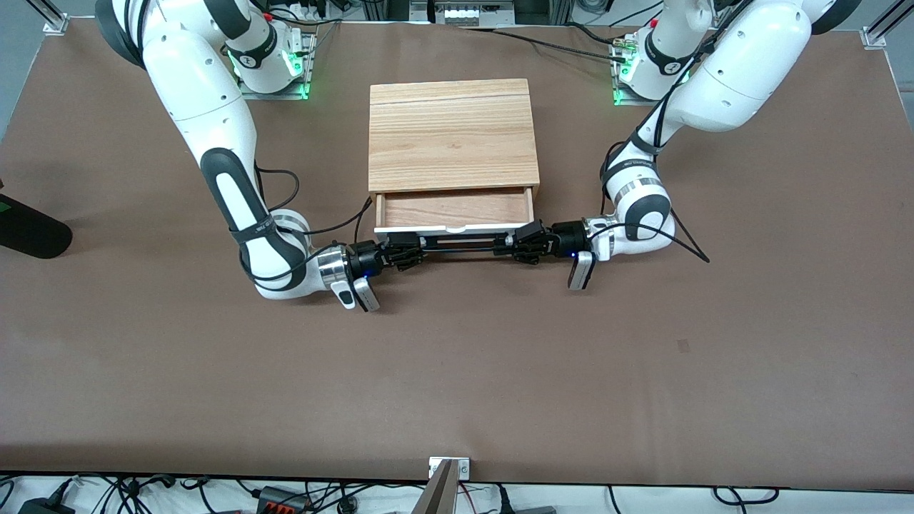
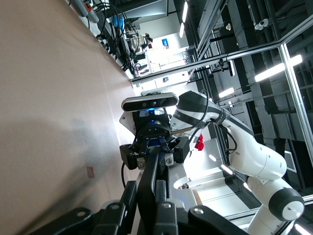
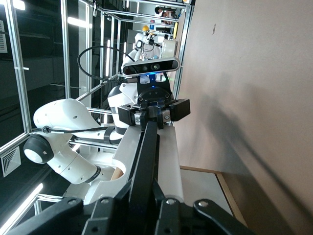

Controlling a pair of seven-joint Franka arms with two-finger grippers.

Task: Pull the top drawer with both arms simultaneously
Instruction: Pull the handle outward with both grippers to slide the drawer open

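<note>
The top drawer (image 1: 454, 209) of the light-wood cabinet (image 1: 452, 135) stands partly pulled out, showing its wood floor and white front panel (image 1: 454, 229). Its black bar handle (image 1: 459, 244) runs along the front. My left gripper (image 1: 515, 245) is shut on the handle's end toward the left arm's side. My right gripper (image 1: 408, 251) is shut on the other end. In the left wrist view the fingers (image 2: 128, 196) clamp the black bar (image 2: 149, 186), with the right gripper (image 2: 152, 149) at its other end. In the right wrist view the bar (image 3: 145, 161) runs to the left gripper (image 3: 152, 111).
The brown mat (image 1: 457, 371) covers the table. A dark object (image 1: 32, 228) lies at the table edge toward the right arm's end. A metal bracket (image 1: 448, 478) sits at the table edge nearest the front camera. Cables trail by both wrists.
</note>
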